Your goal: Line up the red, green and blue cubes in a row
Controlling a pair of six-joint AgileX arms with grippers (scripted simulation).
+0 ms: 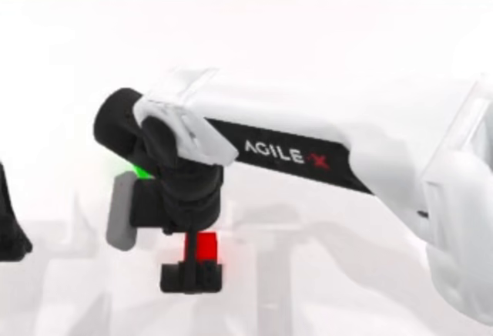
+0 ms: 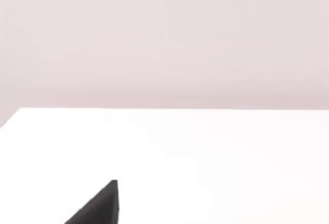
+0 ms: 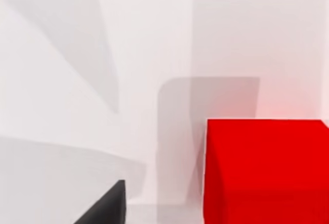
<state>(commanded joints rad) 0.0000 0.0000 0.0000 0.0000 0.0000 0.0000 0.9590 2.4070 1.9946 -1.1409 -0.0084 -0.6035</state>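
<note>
The red cube sits between the right arm's parted jaws, unclamped.

You can read just one marking, "AGILE X" in white and red letters on the right arm's black band.

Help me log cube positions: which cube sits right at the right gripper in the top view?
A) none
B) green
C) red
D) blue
C: the red cube shows directly at the right gripper, while the green cube only peeks out from under the arm.
</note>
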